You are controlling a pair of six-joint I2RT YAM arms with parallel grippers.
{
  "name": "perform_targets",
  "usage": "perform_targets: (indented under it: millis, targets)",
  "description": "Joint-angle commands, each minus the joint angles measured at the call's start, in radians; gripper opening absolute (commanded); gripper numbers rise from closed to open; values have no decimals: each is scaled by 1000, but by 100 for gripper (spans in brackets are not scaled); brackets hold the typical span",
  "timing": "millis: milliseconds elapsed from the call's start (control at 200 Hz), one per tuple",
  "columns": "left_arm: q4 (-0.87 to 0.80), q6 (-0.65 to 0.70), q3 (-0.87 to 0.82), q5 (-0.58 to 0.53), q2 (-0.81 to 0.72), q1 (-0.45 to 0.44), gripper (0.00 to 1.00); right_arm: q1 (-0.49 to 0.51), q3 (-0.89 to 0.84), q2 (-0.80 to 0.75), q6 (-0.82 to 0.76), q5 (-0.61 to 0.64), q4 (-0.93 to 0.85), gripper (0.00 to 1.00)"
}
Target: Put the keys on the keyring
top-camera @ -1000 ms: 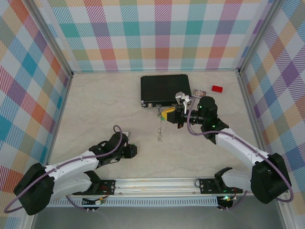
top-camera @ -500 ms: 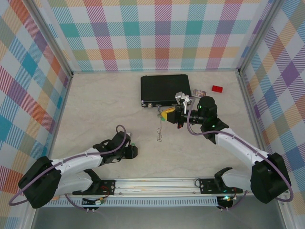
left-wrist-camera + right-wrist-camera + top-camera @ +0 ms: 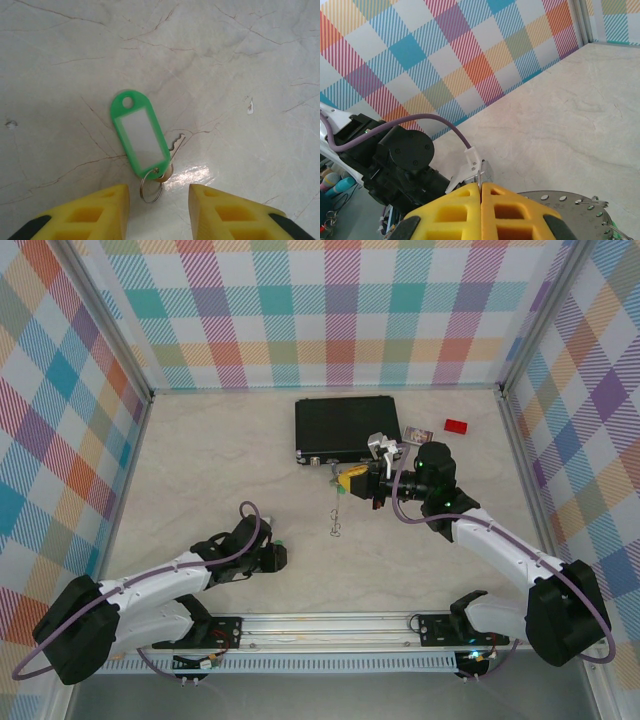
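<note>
Marble top; key's hole end points toward parted, empty left fingers; right fingers pinch keyring.

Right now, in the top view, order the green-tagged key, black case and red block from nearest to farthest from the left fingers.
1. Green-tagged key, just ahead of the left fingers.
2. Black case, far centre.
3. Red block, far right.

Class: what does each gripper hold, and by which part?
The right gripper pinches a thin metal edge, apparently the rim of the keyring. The left gripper holds nothing; the key lies free before its open jaws.
</note>
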Motion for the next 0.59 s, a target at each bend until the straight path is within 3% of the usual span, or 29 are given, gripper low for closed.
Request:
perform_targets:
  millis: [0,590]
  targets:
    - [-19,-45,17,2,7,2,35,-4,1,-3,14,-28,47,0]
    - [61,-102,15,47,73,-4,25,-5,0,-6,15,-27,46,0]
